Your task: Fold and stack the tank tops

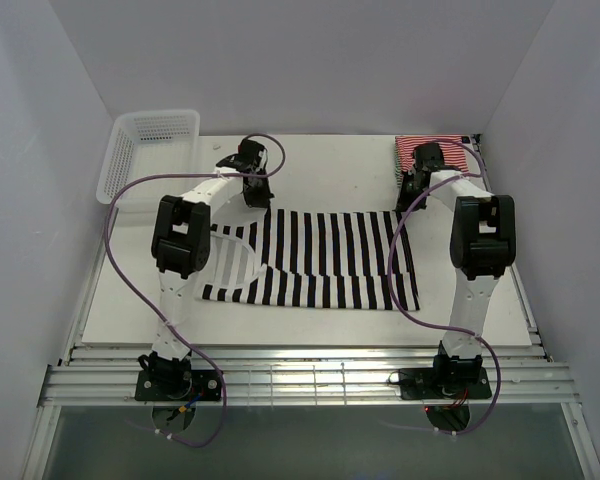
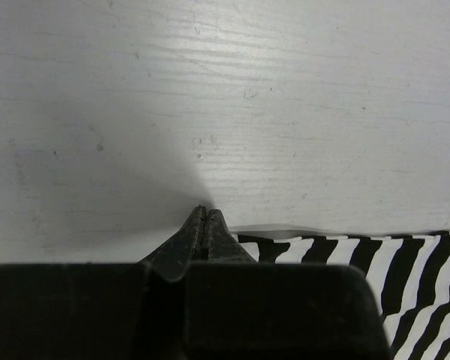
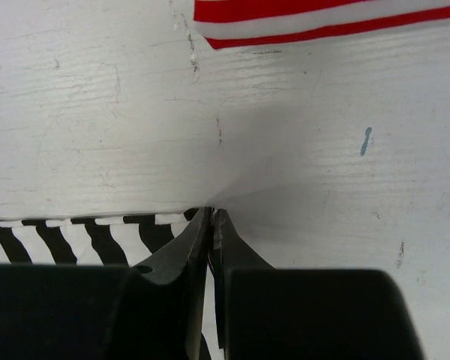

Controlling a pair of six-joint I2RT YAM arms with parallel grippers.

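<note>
The black-and-white broad-striped tank top (image 1: 320,258) lies spread flat across the middle of the table, its armholes toward the left. My left gripper (image 1: 252,198) is down at its far left corner. In the left wrist view this gripper (image 2: 204,211) is shut, and the cloth's far edge (image 2: 337,247) runs into the fingers from the right. My right gripper (image 1: 408,203) is at the far right corner. In the right wrist view it (image 3: 212,212) is shut, with white cloth showing between the fingers. The red-and-white tank top (image 1: 442,143) (image 3: 322,19) lies folded at the back right.
A white mesh basket (image 1: 145,150) stands at the back left corner of the table. White walls close in on the left, right and back. The right wrist sits close in front of the red-and-white top.
</note>
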